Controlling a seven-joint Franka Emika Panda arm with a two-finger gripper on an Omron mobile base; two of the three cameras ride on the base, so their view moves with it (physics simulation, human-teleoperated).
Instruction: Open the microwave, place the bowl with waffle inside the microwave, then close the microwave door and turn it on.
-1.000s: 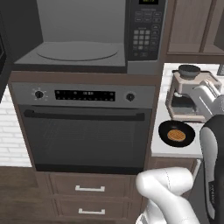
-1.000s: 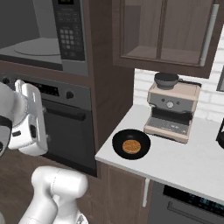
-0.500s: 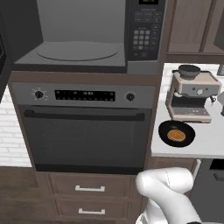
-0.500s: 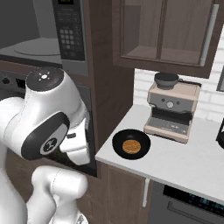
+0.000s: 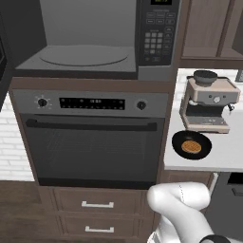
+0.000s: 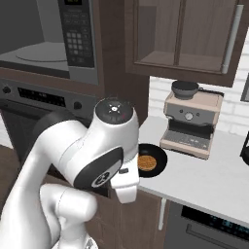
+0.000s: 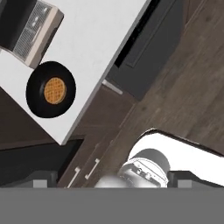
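Closest to me, the white arm (image 6: 92, 160) is folded low in front of the cabinets, its bulky elbow blocking part of the oven front in the right base view. The end effector (image 7: 111, 175) points downward, with the fingertips (image 7: 41, 177) barely rising at the bottom of the hand view; they stand wide apart with nothing between them, looking down on the wooden floor (image 7: 183, 87) and the edge of the white tabletop (image 7: 100, 48).

On that tabletop sits the bowl with waffle (image 5: 191, 145), a shallow black dish with the golden gridded round in it, near the front edge and just in front of the coffee machine (image 5: 207, 102).

Left of the tabletop is the wall oven (image 5: 92, 137) with its long bar handle, drawers below it.

Above the oven, the microwave (image 5: 95, 38) stands open: its cavity and round turntable (image 5: 83, 54) are exposed, the keypad panel (image 5: 156, 33) on the right. A dark edge at the far left may be the microwave door (image 5: 4, 52), swung out, though I cannot be sure.
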